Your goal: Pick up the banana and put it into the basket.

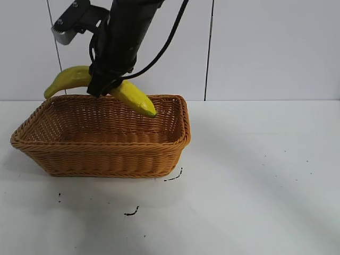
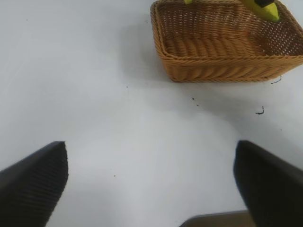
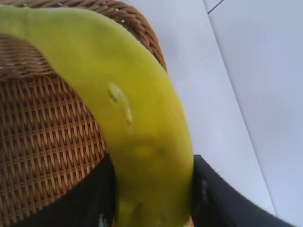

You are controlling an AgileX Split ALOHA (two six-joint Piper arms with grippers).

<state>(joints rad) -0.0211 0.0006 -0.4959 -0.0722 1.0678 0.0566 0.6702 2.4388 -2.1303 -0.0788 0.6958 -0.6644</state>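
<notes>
Above the basket's (image 1: 101, 135) far rim, my right hand (image 1: 103, 85) grips the banana (image 1: 133, 95) mid-length, so I judge the placing step underway; next I must lower, then release.

One long curved yellow banana (image 1: 133, 95) with a greenish tip, above the far rim of the basket. One rectangular light-brown woven wicker basket (image 1: 106, 154) with flaring sides and a braided rim. One black robot arm (image 1: 125, 37) over that basket. Two dark ribbed gripper fingers (image 2: 33, 184) well short of the basket. Two small black curled scraps (image 1: 132, 212) just before the basket's front wall.
</notes>
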